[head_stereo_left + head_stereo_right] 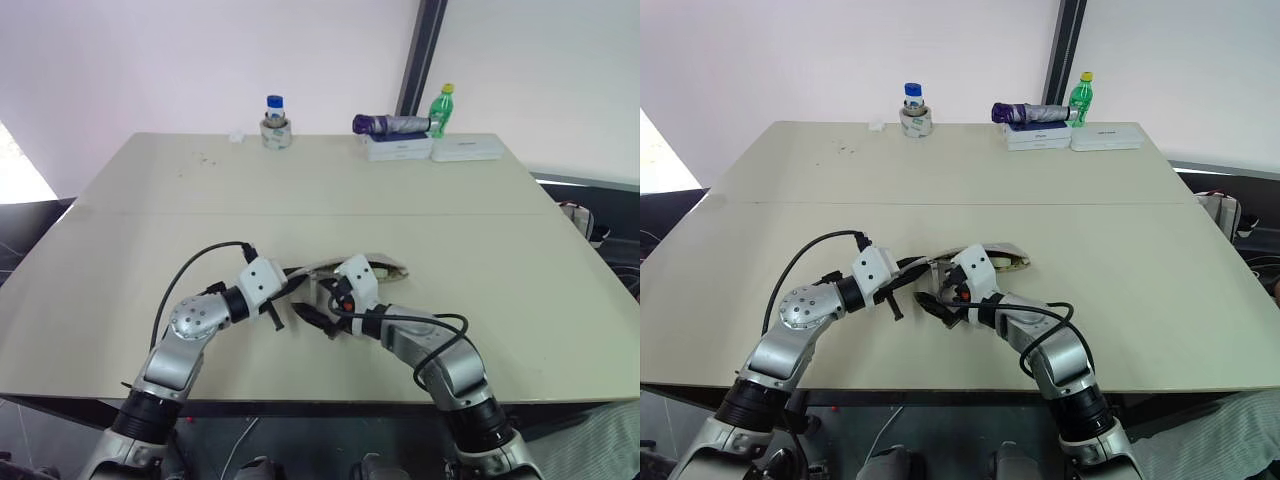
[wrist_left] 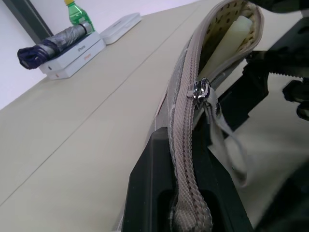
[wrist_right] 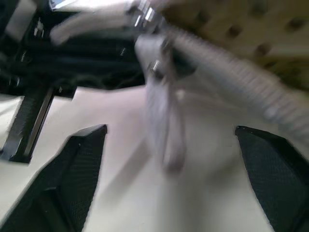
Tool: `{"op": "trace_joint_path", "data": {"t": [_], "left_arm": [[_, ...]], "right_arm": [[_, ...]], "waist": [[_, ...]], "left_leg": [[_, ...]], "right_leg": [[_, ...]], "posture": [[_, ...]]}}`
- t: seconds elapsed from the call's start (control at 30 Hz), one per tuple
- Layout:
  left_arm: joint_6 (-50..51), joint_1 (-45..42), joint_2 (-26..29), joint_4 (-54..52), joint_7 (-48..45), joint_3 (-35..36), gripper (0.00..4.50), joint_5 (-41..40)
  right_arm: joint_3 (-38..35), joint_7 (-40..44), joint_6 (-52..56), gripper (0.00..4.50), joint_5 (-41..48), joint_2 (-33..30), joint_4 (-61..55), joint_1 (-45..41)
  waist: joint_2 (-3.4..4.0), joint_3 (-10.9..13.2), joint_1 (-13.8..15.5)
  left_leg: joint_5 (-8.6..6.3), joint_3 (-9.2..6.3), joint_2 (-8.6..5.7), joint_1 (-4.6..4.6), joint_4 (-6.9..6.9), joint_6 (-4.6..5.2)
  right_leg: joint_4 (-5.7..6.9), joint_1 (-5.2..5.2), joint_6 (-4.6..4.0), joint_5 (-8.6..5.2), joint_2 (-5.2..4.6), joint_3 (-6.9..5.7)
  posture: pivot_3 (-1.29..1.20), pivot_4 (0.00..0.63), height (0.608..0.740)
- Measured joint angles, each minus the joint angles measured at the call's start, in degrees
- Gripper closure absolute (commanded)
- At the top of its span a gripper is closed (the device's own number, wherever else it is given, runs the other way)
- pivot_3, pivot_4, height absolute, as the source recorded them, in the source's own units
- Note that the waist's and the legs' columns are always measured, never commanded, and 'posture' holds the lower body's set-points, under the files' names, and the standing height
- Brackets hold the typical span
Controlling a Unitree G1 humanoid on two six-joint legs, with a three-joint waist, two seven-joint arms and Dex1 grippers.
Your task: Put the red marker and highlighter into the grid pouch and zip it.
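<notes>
Head views: a broad, matt beige worktop [image 1: 300,190] with a thin seam running across it stands before a pale wall, with a dark post behind. Along its far edge sit a small blue-capped jar [image 1: 275,120], three flat white boxes [image 1: 430,148], a rolled purple umbrella [image 1: 390,124] lying on one box, and a green plastic bottle [image 1: 442,108]. Near the front edge, the grid pouch [image 1: 375,268] is held up between the two arms, its mouth gaping. The left gripper [image 1: 275,305] and the right gripper [image 1: 318,318] meet just beside it.

Left wrist view: the left gripper's black fingers [image 2: 154,183] are clamped tight on the zipped end of the grid pouch. The woven grey zipper tape curves away to a small metal slider [image 2: 200,91] with a flat grey fabric pull tab hanging from it. Beyond the slider the pouch is open, showing cream lining with dark dots and a pale, blocky object inside.

Right wrist view: the right gripper [image 3: 169,150] stands wide apart, holding nothing; the blurred pull tab [image 3: 164,125] dangles between its textured black fingers [image 3: 79,164], over the bare worktop.
</notes>
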Motion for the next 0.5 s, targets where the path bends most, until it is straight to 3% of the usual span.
{"op": "trace_joint_path", "data": {"t": [0.2,0.5], "left_arm": [[0.02,0.2,-0.25,-0.57,0.96,-0.15,4.5,0.48],[-1.57,0.17,0.8,1.02,2.38,-0.1,4.5,2.99]], "right_arm": [[-2.02,0.8,0.71,4.47,2.54,-0.22,-0.14,0.0],[-4.09,1.98,3.2,4.47,5.29,-3.05,-2.29,0.0]], "waist": [[0.0,0.0,-0.07],[0.0,0.0,-0.01]], "left_leg": [[0.0,-0.01,0.0,0.0,0.0,0.01],[-0.01,0.0,0.0,0.0,0.0,0.03]], "right_leg": [[0.0,0.0,0.0,0.0,0.0,0.0],[0.0,0.0,0.0,0.0,0.0,0.0]], "posture": [[0.0,0.15,0.74],[0.0,0.15,0.74]]}}
